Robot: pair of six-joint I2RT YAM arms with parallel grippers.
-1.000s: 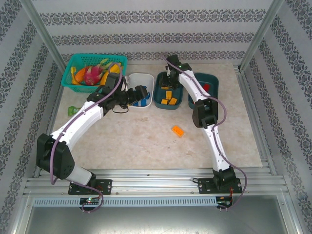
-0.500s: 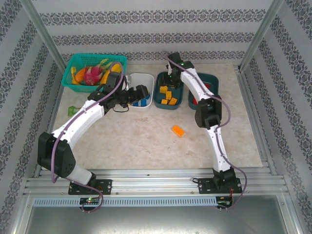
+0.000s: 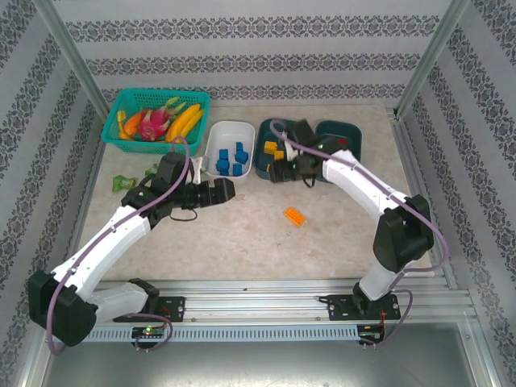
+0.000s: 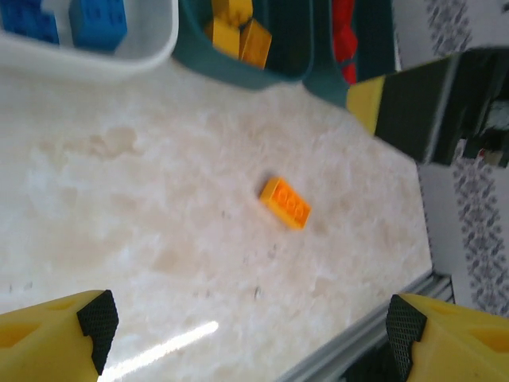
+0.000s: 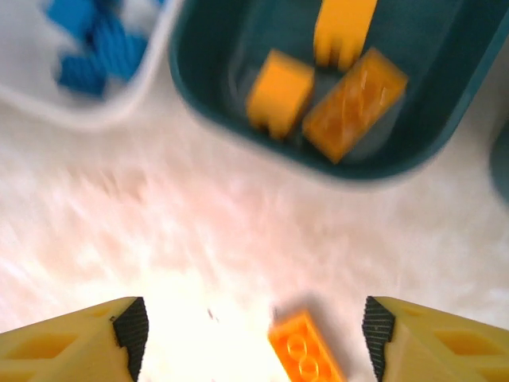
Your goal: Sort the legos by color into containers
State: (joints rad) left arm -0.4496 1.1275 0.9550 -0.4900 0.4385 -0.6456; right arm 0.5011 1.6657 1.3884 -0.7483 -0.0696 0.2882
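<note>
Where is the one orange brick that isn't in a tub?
In the top view the loose orange brick lies on the table slightly right of centre, nearer than the middle teal tub holding other orange bricks.

White arms (image 3: 113, 239), black joints (image 3: 401, 235), purple cables (image 3: 186, 164)

**One orange brick lying outside the tubs**

A lone orange lego (image 3: 293, 216) is lying flat, studs up, on the bare tabletop (image 3: 242, 234), near the tubs but apart from them. The white tub (image 3: 230, 124) is holding blue bricks (image 3: 230, 158). The middle teal tub (image 3: 261, 160) is holding orange bricks (image 5: 354, 103), and the right teal tub (image 3: 352, 131) is holding red bricks (image 4: 343, 36). All three are standing side by side.
</note>
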